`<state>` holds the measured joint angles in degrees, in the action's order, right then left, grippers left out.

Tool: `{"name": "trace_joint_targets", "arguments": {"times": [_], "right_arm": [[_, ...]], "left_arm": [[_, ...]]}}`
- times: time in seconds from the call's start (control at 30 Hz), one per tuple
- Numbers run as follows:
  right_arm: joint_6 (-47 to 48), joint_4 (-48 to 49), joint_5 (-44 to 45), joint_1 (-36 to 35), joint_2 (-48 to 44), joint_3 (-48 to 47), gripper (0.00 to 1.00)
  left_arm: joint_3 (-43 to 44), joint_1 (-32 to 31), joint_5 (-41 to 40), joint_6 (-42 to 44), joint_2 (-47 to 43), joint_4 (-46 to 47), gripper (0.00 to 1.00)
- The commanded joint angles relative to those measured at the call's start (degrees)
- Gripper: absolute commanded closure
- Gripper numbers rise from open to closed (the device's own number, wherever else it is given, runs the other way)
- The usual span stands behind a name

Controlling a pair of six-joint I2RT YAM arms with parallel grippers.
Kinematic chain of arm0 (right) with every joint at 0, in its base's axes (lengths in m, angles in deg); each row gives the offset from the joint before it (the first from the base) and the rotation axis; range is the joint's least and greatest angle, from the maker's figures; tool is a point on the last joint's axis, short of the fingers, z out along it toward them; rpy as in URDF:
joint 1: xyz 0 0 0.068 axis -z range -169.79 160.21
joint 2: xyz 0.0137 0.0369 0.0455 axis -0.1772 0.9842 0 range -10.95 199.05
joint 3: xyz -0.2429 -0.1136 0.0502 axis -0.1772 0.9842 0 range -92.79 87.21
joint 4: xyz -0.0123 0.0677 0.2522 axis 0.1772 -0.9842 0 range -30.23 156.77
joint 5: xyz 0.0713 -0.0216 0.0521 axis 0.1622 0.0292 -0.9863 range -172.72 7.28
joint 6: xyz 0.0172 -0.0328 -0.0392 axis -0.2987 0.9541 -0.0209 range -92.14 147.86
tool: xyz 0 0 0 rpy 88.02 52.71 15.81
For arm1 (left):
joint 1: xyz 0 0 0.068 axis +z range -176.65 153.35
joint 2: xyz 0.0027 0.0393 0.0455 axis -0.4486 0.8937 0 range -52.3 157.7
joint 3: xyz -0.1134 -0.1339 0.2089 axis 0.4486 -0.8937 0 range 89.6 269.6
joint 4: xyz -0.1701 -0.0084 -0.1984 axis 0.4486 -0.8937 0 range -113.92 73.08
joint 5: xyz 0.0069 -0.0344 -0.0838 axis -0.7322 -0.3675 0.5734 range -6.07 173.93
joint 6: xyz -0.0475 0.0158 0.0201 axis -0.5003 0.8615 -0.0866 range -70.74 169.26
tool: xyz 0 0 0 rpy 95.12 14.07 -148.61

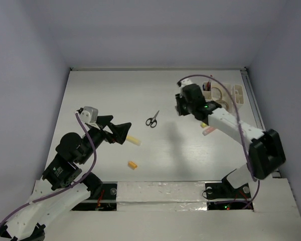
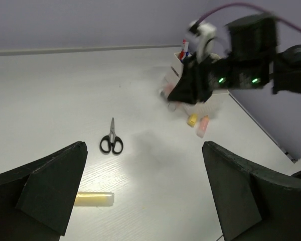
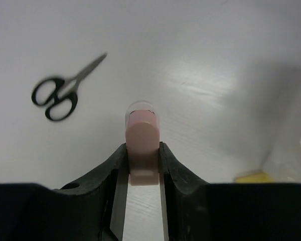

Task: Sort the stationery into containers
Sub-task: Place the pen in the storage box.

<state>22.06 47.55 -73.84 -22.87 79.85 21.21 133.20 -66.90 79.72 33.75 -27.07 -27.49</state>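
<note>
Top view: a white table (image 1: 110,95) with faint wood grain sits in a booth of plain pale lilac walls (image 1: 140,30). One pair of black-handled scissors (image 1: 151,119) lies near the table's middle and serves as the landmark. Nearer the arm bases and left of the scissors lie one pale yellow stick (image 1: 134,140) and, nearer the bases again, one orange block (image 1: 133,164). The left gripper (image 1: 124,133) hovers left of the scissors with its fingers spread wide apart, holding nothing. Well to the right of the scissors stands one white organiser (image 1: 237,93), with one small yellow block (image 1: 203,124) and one pink piece (image 1: 209,131) on the table between. The right gripper (image 1: 182,108) hangs just right of the scissors. Left wrist view: the scissors (image 2: 111,142) lie between the two black fingers (image 2: 45,186); the yellow stick (image 2: 93,199) lies nearer the camera, the yellow block (image 2: 191,120) and pink piece (image 2: 202,126) to their right beneath the right arm. Right wrist view: the right gripper (image 3: 143,161) is clamped on one pink block (image 3: 142,143) with a clear rounded tip, held above the table to the right of the blurred scissors (image 3: 65,93).
</note>
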Motion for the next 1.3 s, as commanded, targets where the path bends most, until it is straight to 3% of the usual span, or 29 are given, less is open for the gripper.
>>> {"name": "trace_joint_targets", "arguments": {"times": [0.0,0.17,0.33,1.27], "right_arm": [[-5.7,8.2,7.0,4.9,-12.3,1.7,0.87],[-7.6,10.3,11.0,11.3,-18.6,4.6,0.87],[-7.6,7.5,9.7,16.5,-15.8,1.8,0.87],[-5.3,16.0,12.7,20.0,-6.3,0.2,0.82]], "left_arm": [[-0.4,0.9,1.6,0.7,-1.1,2.2,0.01],[-0.5,0.9,2.4,1.0,-1.2,2.4,0.01],[-0.6,1.9,3.6,1.2,-1.0,2.5,0.01],[-0.9,5.1,6.8,1.5,0.3,3.2,0.01]]}}
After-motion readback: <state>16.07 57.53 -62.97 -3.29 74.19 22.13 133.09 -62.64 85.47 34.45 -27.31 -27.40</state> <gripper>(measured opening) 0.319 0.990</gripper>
